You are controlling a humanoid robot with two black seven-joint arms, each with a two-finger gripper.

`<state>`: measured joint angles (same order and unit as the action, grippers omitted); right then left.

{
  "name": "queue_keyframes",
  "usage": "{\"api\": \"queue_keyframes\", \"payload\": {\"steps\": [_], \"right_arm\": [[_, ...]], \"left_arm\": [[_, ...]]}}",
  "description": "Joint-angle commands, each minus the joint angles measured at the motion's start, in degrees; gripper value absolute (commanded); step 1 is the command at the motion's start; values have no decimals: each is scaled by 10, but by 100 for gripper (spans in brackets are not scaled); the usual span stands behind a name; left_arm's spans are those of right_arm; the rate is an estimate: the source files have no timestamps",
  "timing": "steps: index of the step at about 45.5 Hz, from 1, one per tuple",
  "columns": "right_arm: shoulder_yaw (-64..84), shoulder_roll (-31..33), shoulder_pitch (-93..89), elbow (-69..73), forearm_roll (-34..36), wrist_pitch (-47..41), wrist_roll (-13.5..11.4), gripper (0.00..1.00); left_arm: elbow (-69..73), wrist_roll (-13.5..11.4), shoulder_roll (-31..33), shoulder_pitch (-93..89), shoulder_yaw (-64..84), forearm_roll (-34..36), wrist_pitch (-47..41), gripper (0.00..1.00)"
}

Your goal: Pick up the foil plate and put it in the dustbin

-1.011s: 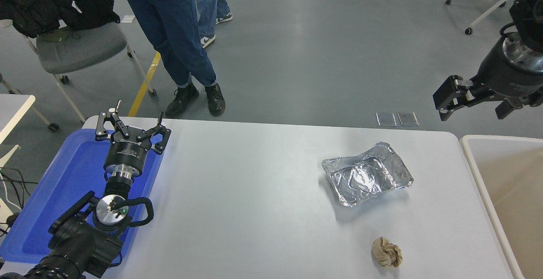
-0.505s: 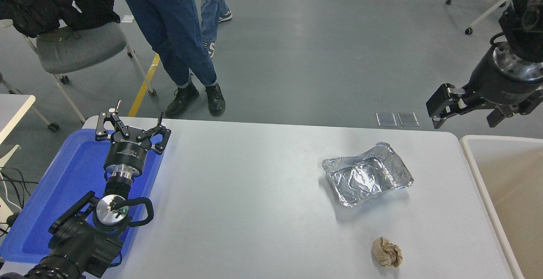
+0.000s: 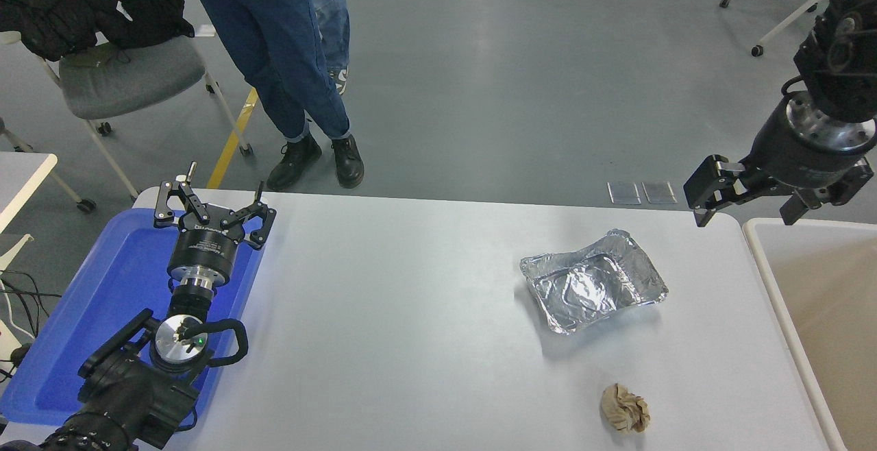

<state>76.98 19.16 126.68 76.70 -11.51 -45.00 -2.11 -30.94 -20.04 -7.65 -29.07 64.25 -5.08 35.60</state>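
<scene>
The foil plate (image 3: 593, 290), a crinkled silver tray, lies flat on the white table (image 3: 411, 341) right of centre. The dustbin (image 3: 781, 286) with its thick cream rim stands against the table's right edge, only partly in view. My right gripper (image 3: 743, 211) hangs open in the air at the upper right, above the table's far right corner and up and to the right of the foil plate, holding nothing. My left gripper (image 3: 212, 204) is parked open over the blue tray at the lower left.
A flat blue tray (image 3: 116, 286) sits at the table's left edge. A crumpled brown paper ball (image 3: 624, 408) lies near the front, below the foil plate. A person's legs (image 3: 288, 60) stand beyond the far edge, beside a chair (image 3: 116, 74).
My right gripper has moved down and to the left, closer to the table's far right corner. The foil plate and the left arm have not moved. The legs behind shifted a little.
</scene>
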Motion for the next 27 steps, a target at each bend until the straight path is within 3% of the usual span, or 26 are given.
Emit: {"api": "queue_keyframes", "payload": {"steps": [1, 27], "right_arm": [[-2, 0, -8, 0, 0, 0, 0, 100], [3, 11, -6, 2, 0, 0, 0, 100]], "left_arm": [[0, 0, 0, 0, 0, 1, 0, 100], [0, 0, 0, 0, 0, 0, 0, 100]]}}
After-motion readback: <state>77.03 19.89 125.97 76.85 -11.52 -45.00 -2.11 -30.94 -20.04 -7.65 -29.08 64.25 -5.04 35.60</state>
